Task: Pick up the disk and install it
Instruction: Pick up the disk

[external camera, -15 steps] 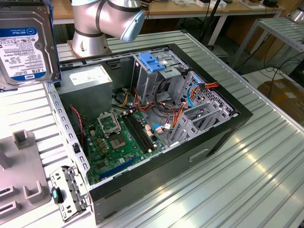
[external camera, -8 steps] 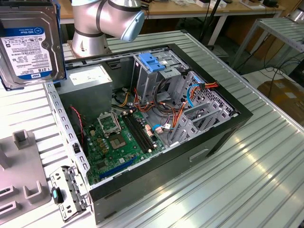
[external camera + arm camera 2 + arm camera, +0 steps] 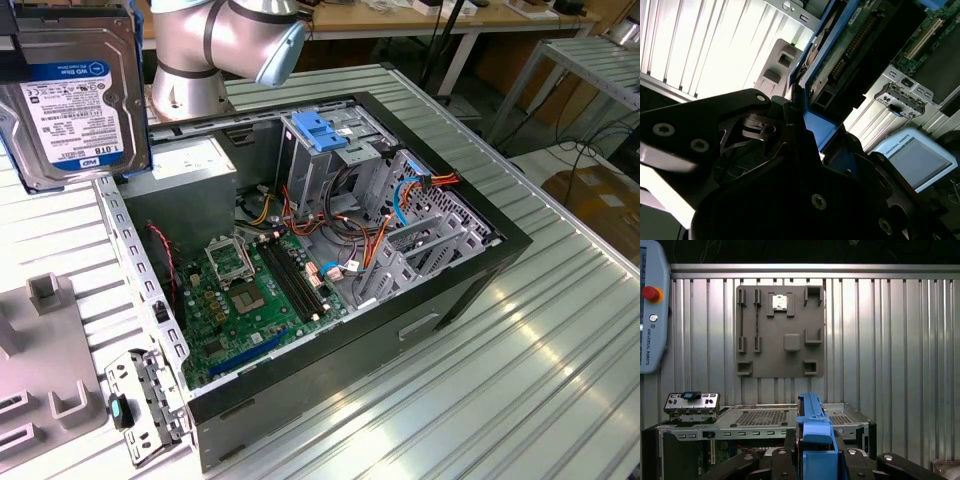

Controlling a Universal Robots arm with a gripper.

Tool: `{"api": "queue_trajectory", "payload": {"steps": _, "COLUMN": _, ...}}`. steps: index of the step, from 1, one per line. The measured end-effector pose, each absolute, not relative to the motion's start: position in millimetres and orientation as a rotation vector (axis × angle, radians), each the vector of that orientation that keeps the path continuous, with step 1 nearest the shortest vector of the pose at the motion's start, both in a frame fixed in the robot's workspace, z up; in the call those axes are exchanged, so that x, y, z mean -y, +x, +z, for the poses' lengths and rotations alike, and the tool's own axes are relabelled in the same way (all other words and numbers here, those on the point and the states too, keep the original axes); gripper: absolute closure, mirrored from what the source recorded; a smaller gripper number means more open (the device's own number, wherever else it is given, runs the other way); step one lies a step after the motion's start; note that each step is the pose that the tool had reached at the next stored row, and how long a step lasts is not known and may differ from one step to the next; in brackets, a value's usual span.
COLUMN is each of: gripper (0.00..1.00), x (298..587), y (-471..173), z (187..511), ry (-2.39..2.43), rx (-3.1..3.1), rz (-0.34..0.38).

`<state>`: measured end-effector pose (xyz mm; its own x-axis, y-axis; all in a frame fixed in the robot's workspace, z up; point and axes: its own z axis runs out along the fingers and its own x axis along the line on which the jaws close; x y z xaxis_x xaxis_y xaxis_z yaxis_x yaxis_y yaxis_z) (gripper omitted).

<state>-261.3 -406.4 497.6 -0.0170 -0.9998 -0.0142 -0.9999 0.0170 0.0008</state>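
Recorded the disk (image 3: 75,95) clear of the table (image 3: 520,390), held in the air with its white label facing the exterior view. Seen there against the table's far corner at the exterior view's left. Found the gripper (image 3: 816,449) with jaws closed narrow on the disk, one blue side rail (image 3: 815,427) standing between the fingers (image 3: 850,455) in the first wrist view. Noted an open computer case (image 3: 450,285) lying mid-table, motherboard (image 3: 240,295) exposed. Noted the power supply (image 3: 180,190) in the case corner nearest the disk, and a drive cage (image 3: 322,140) with blue top just beside it. Logged a grey fixture plate (image 3: 780,355) flat on the table beside the case.
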Motion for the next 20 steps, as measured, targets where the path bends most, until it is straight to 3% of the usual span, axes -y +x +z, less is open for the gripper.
{"api": "queue_trajectory", "payload": {"steps": 20, "gripper": 0.63, "x": 419, "y": -205, "z": 492, "ry": -2.191, "rx": -2.228, "rz": 0.004}}
